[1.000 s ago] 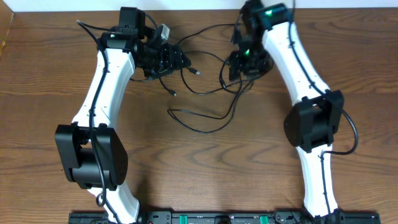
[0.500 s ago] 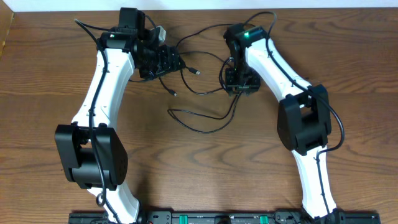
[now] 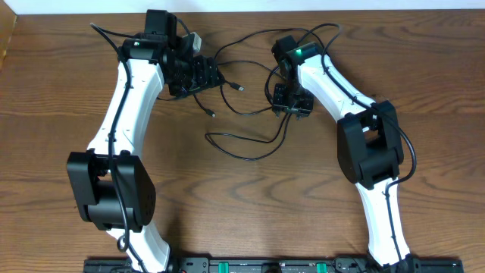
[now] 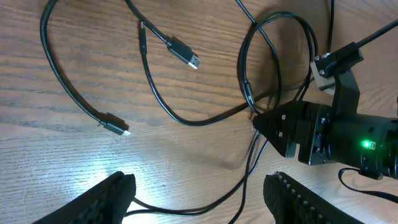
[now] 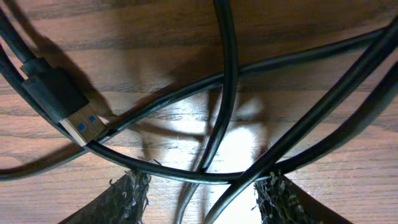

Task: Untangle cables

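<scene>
The thin black cables (image 5: 225, 62) lie in a loose tangle at the upper middle of the overhead frame, between the two arms, with one loop trailing down toward the centre. The right claw (image 5: 202, 196) stands low over a crossing of several strands, jaws apart and straddling them, with nothing pinched yet. The danger, as I judge it, is that it shuts on two or three cords at once and draws the knot tighter instead of freeing one. The black plug with a silver tip (image 5: 78, 115), at the left of the right wrist view, lies right beside a crossing strand and could snag when a cord is pulled. The left claw (image 4: 199, 199) is wide open and holds nothing. If both arms tug the same cord, the two claws, which are near each other, might collide. The brown wood-grain surface (image 3: 227, 220) looks smooth, so cords will probably slide rather than stay put. Of the room, only a pale strip shows along the top edge of the overhead frame, and a black rail along the bottom.
</scene>
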`<state>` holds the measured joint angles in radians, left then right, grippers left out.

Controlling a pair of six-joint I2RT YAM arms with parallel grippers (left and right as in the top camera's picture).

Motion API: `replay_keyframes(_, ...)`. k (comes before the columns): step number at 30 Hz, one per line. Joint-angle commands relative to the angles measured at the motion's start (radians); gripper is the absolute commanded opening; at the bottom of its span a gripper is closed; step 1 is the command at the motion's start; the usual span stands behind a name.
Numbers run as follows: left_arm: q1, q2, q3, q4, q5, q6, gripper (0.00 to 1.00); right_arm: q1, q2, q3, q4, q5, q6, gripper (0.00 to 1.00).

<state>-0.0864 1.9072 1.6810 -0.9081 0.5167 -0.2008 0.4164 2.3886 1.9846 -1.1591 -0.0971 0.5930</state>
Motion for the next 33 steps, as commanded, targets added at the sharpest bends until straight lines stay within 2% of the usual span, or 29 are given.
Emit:
replay_keyframes(1, 0.006, -0.019, 0.003, -0.001, -0.013, 0.025, 0.71, 0.004, -0.027, -0.005, 0.003, 0.001, 0.019, 0.50)
replay_keyframes(2, 0.006, -0.019, 0.002, -0.002, -0.013, 0.025, 0.71, 0.004, -0.027, -0.005, 0.000, -0.008, 0.009, 0.51)
replay_keyframes(3, 0.006, -0.019, 0.002, -0.006, -0.013, 0.025, 0.71, 0.004, -0.027, -0.004, -0.013, -0.090, -0.060, 0.61)
replay_keyframes(4, 0.006, -0.019, 0.002, -0.009, -0.013, 0.026, 0.71, 0.004, -0.029, 0.000, -0.034, -0.129, -0.071, 0.64)
replay_keyframes(7, 0.006, -0.019, 0.002, -0.014, -0.013, 0.026, 0.71, -0.005, -0.050, 0.004, -0.071, -0.150, -0.076, 0.65)
replay_keyframes(11, 0.006, -0.019, 0.002, -0.017, -0.013, 0.026, 0.71, -0.020, -0.114, 0.004, -0.057, -0.144, -0.067, 0.61)
replay_keyframes(14, 0.006, -0.019, 0.002, -0.016, -0.013, 0.026, 0.71, -0.037, -0.149, 0.004, -0.031, -0.072, 0.015, 0.59)
replay_keyframes(16, 0.006, -0.018, 0.002, -0.016, -0.013, 0.026, 0.71, -0.041, -0.146, 0.001, -0.018, 0.001, 0.127, 0.59)
replay_keyframes(19, 0.006, -0.019, 0.002, -0.017, -0.013, 0.026, 0.71, -0.039, -0.114, -0.010, -0.009, 0.049, 0.306, 0.64)
replay_keyframes(23, 0.006, -0.019, 0.002, -0.019, -0.013, 0.026, 0.71, -0.032, -0.082, -0.040, -0.010, 0.039, 0.431, 0.68)
replay_keyframes(33, 0.006, -0.018, 0.002, -0.019, -0.013, 0.026, 0.71, -0.010, -0.079, -0.164, 0.162, 0.039, 0.476, 0.65)
